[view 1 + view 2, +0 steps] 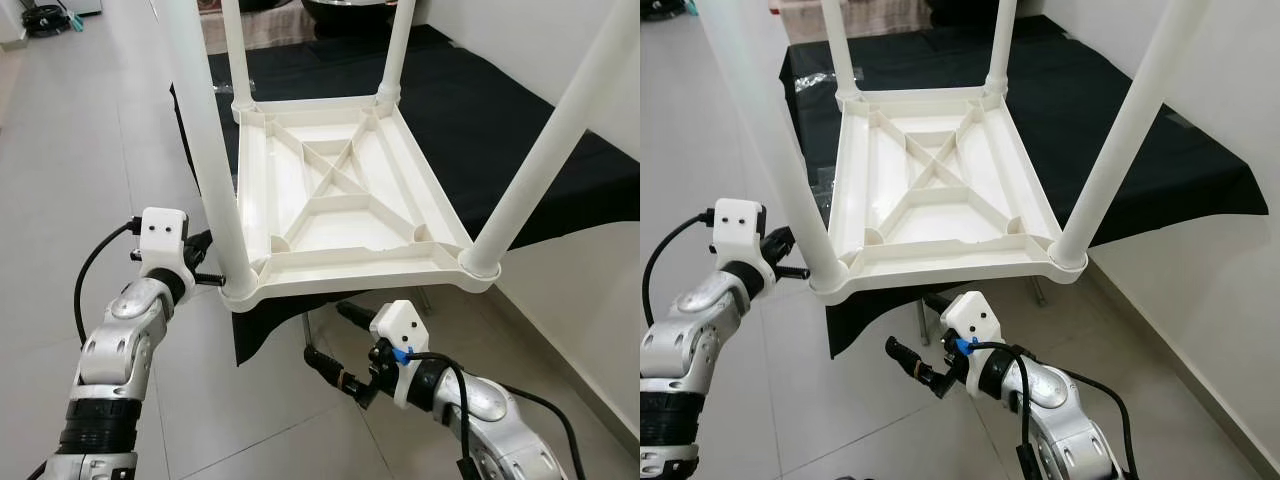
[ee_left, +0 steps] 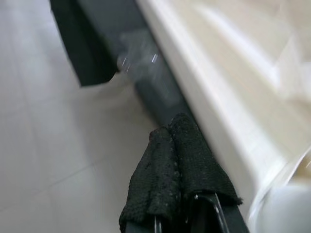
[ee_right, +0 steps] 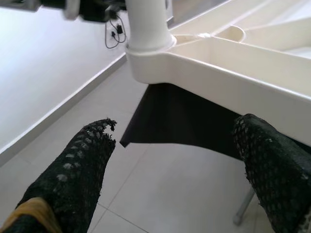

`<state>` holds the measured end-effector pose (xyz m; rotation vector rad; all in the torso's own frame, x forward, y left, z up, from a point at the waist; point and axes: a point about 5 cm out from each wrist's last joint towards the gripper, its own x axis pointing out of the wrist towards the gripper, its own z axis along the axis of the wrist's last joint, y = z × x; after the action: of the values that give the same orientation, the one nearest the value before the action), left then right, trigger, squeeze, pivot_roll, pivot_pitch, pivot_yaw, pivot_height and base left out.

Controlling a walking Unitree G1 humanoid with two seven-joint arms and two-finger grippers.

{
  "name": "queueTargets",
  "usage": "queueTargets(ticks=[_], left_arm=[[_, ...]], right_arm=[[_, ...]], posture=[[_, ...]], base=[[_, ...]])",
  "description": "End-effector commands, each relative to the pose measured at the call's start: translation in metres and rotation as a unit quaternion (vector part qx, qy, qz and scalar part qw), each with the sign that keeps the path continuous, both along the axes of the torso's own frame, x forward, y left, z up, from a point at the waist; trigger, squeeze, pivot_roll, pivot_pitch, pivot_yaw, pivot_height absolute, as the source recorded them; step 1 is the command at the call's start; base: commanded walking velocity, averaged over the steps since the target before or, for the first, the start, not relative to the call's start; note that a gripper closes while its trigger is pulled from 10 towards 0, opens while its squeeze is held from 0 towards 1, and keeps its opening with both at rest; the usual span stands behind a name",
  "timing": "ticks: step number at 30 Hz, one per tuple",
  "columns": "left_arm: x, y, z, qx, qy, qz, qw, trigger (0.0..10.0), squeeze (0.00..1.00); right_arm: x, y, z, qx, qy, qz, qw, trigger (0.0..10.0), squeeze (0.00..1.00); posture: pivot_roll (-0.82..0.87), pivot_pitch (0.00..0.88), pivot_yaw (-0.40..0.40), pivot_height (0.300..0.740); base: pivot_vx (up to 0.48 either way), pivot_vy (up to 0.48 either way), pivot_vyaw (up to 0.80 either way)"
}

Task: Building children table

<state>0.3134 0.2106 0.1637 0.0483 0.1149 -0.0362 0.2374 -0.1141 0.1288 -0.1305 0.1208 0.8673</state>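
Observation:
A white plastic children's table (image 1: 340,190) lies upside down on a black cloth (image 1: 480,110), its ribbed underside facing up. White legs stand in its corners: the near-left leg (image 1: 205,150), the near-right leg (image 1: 545,150) and two far legs (image 1: 237,50). My left gripper (image 1: 205,258) is beside the near-left corner socket; its fingers (image 2: 180,160) are shut together with nothing between them, alongside the table's rim. My right gripper (image 1: 330,338) hangs open just below the table's near edge, and its fingers (image 3: 80,165) are spread wide under the rim (image 3: 228,77).
The cloth-covered support overhangs the tiled floor (image 1: 60,180); a thin metal leg (image 3: 240,213) stands beneath it. A white wall (image 1: 560,40) runs along the right. Dark cables (image 1: 45,18) lie on the floor at the far left.

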Motion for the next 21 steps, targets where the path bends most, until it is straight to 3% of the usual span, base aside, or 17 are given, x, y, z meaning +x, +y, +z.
queueTargets(ticks=[1, 3, 4, 5, 7, 8, 9, 10, 12, 13, 14, 15, 16, 17, 19, 21], left_arm=[[-0.015, 0.031, -0.013, 0.035, 0.043, 0.061, 0.997, 10.0, 0.00], [-0.019, 0.039, -0.016, 0.043, 0.050, 0.078, 0.995, 10.0, 0.00], [-0.031, 0.057, -0.020, 0.064, 0.069, 0.111, 0.989, 10.0, 0.00], [-0.031, 0.057, -0.020, 0.064, 0.069, 0.111, 0.989, 10.0, 0.00], [-0.052, 0.078, -0.027, 0.089, 0.103, 0.147, 0.980, 10.0, 0.00], [-0.052, 0.078, -0.027, 0.089, 0.103, 0.147, 0.980, 10.0, 0.00], [-0.062, 0.076, -0.033, 0.087, 0.126, 0.128, 0.980, 10.0, 0.00], [-0.067, 0.072, -0.038, 0.082, 0.140, 0.109, 0.981, 10.0, 0.00], [-0.072, 0.041, -0.044, 0.046, 0.147, -0.004, 0.988, 10.0, 0.00], [-0.072, 0.041, -0.044, 0.046, 0.147, -0.004, 0.988, 10.0, 0.00], [-0.075, 0.016, -0.043, 0.037, 0.142, -0.093, 0.985, 10.0, 0.00], [-0.075, 0.016, -0.043, 0.037, 0.142, -0.093, 0.985, 10.0, 0.00], [-0.080, -0.009, -0.042, 0.010, 0.138, -0.170, 0.976, 10.0, 0.00], [-0.080, -0.009, -0.042, 0.010, 0.138, -0.170, 0.976, 10.0, 0.00], [-0.085, -0.039, -0.037, -0.017, 0.120, -0.259, 0.958, 10.0, 0.00], [-0.085, -0.039, -0.037, -0.017, 0.120, -0.259, 0.958, 10.0, 0.00]], right_arm=[[-0.002, -0.002, 0.000, 0.007, 0.007, -0.004, 1.000, 10.0, 0.00], [-0.002, -0.002, 0.000, 0.008, 0.008, -0.004, 1.000, 10.0, 0.00], [-0.002, -0.002, 0.000, 0.008, 0.009, -0.004, 1.000, 10.0, 0.00], [-0.002, -0.002, 0.000, 0.008, 0.009, -0.004, 1.000, 10.0, 0.00], [-0.002, -0.002, 0.000, 0.009, 0.011, -0.004, 1.000, 10.0, 0.00], [-0.002, -0.002, 0.000, 0.009, 0.011, -0.004, 1.000, 10.0, 0.00], [-0.001, -0.002, 0.000, 0.010, 0.011, -0.003, 1.000, 10.0, 0.00], [-0.001, -0.002, 0.000, 0.010, 0.012, -0.004, 1.000, 10.0, 0.00], [-0.001, -0.002, 0.000, 0.011, 0.012, -0.003, 1.000, 10.0, 0.00], [-0.001, -0.002, 0.000, 0.011, 0.012, -0.003, 1.000, 10.0, 0.00], [-0.001, -0.002, 0.000, 0.011, 0.013, -0.003, 1.000, 10.0, 0.00], [-0.001, -0.002, 0.000, 0.011, 0.013, -0.003, 1.000, 10.0, 0.00], [-0.001, -0.001, 0.000, 0.011, 0.013, -0.002, 1.000, 10.0, 0.00], [-0.001, -0.001, 0.000, 0.011, 0.013, -0.002, 1.000, 10.0, 0.00], [-0.001, -0.001, 0.000, 0.011, 0.014, -0.002, 1.000, 10.0, 0.00], [-0.001, -0.001, 0.000, 0.011, 0.014, -0.002, 1.000, 10.0, 0.00]], posture=[[-0.04, 0.180, 0.006, 0.740], [-0.04, 0.180, 0.006, 0.740], [-0.03, 0.181, 0.007, 0.740], [-0.03, 0.181, 0.007, 0.740], [-0.03, 0.181, 0.008, 0.740], [-0.03, 0.181, 0.008, 0.740], [-0.02, 0.180, 0.008, 0.740], [-0.02, 0.179, 0.008, 0.740], [-0.02, 0.180, 0.007, 0.740], [-0.02, 0.180, 0.007, 0.740], [-0.02, 0.177, 0.006, 0.740], [-0.02, 0.177, 0.006, 0.740], [-0.02, 0.174, 0.007, 0.740], [-0.02, 0.174, 0.007, 0.740], [-0.03, 0.172, 0.009, 0.740], [-0.03, 0.172, 0.009, 0.740]], base=[[0.000, 0.000, 0.00], [0.000, 0.000, 0.00], [0.000, 0.000, 0.00], [0.000, 0.000, 0.00], [0.000, 0.000, 0.00], [0.000, 0.000, 0.00], [0.000, 0.000, 0.00], [0.000, 0.000, 0.00], [0.000, 0.000, 0.00], [0.000, 0.000, 0.00], [0.000, 0.000, 0.00], [0.000, 0.000, 0.00], [0.000, 0.000, 0.00], [0.000, 0.000, 0.00], [0.000, 0.000, 0.00], [0.000, 0.000, 0.00]])
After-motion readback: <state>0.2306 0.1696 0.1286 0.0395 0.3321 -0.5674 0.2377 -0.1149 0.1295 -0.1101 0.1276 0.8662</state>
